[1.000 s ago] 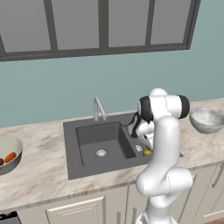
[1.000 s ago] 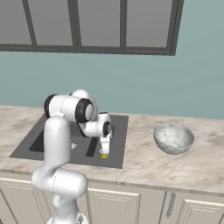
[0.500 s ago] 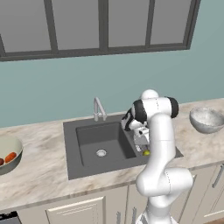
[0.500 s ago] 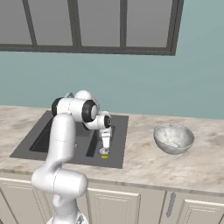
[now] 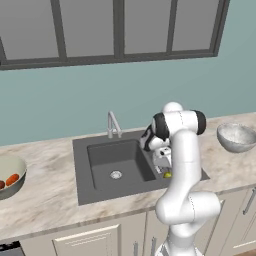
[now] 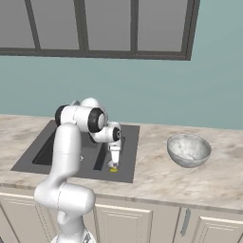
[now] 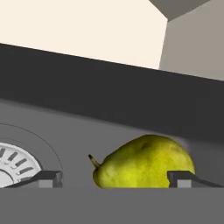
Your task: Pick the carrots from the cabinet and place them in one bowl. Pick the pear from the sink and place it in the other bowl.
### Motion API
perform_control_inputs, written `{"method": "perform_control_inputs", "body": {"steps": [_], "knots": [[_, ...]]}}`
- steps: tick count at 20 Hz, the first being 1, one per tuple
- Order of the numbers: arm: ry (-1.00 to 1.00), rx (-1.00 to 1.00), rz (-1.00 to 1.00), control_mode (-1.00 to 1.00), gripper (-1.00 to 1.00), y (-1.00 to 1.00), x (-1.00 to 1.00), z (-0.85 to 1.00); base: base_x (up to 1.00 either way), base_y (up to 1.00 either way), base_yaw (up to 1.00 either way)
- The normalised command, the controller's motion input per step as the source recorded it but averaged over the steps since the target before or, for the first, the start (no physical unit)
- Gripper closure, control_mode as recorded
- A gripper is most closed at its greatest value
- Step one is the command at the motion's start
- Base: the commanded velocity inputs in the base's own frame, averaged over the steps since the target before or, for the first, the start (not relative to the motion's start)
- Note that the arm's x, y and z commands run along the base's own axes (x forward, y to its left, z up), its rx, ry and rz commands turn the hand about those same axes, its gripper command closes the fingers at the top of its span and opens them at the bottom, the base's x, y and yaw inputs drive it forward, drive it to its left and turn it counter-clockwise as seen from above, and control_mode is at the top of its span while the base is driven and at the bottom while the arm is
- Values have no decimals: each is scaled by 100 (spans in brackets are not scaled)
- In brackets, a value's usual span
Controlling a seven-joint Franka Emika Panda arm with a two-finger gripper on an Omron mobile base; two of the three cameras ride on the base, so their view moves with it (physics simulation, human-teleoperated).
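Pincer (image 7: 114,177) wide open, holding nothing, down inside sink (image 5: 120,162). Pear (image 7: 144,162) lying on basin floor between both fingertips, stem toward left tip, no contact seen. Silver drain (image 7: 13,164) beside left tip. Silvery bowl (image 6: 188,150) on surface (image 6: 190,178), well to right of pincer.

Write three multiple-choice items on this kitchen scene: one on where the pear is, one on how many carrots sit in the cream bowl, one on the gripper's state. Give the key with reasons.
1. Where is the pear?
A. in the sink
B. in the silvery bowl
C. on the counter by the faucet

2. How many carrots lie in the cream bowl?
A. none
B. two
C. four

3. How is the gripper?
A. shut on the pear
B. shut with nothing in it
C. open, with the pear between its fingertips

Key: 1 A, the hand view shows the pear on the dark basin floor near the drain. 2 B, two orange pieces show in the left base view. 3 C, the fingertips stand wide apart on either side of the pear.
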Motion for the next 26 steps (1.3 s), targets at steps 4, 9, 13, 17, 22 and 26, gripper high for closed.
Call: {"method": "perform_control_inputs", "body": {"steps": [4, 9, 13, 17, 22, 26], "knots": [[-22, -2, 5, -100, -100, -11, -83, -19, 0, 0, 0], [8, -4, 11, -100, -100, -9, -65, -23, 0, 0, 0], [29, 0, 7, -100, 100, 6, -47, -28, 0, 0, 0], [15, -1, 5, -100, 100, 2, -21, -8, 0, 0, 0], [0, -5, 1, -100, 100, 0, -23, 0, 0, 0, 0], [0, -1, 0, -100, 100, -1, -25, 50, 0, 0, 0]]}}
